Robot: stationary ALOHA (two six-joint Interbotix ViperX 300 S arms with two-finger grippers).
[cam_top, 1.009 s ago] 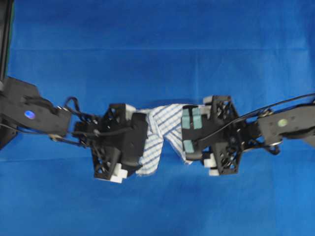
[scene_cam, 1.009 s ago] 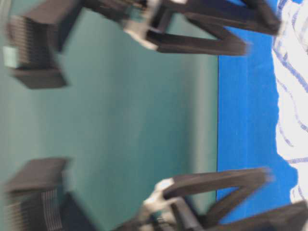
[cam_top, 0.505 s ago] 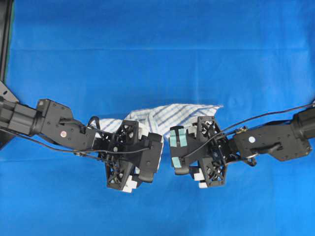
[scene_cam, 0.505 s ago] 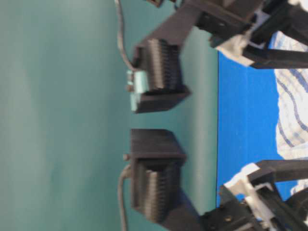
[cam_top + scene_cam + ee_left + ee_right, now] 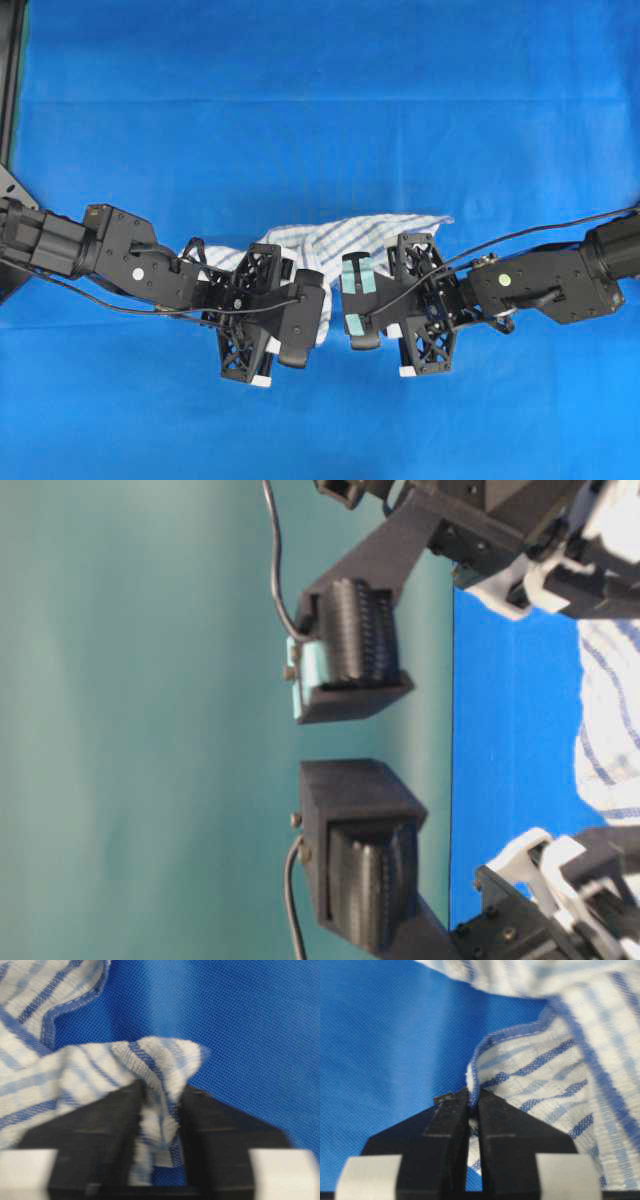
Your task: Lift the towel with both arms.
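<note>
Where its crinkled striped weave bunches, the towel (image 5: 75,1080) is pinched by left end effector (image 5: 159,1110) and right end effector (image 5: 473,1110).

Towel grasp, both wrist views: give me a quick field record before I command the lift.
towel: white with blue check, bunched, lying on the blue table cover
left pincer: shut on a pinched-up fold of towel
right pincer: shut on the towel's hemmed edge
arm layout: both arms meet near the middle of the overhead view, pincers side by side at the towel's near edge
lift status: not yet lifted; most of the towel rests on the cover
</note>
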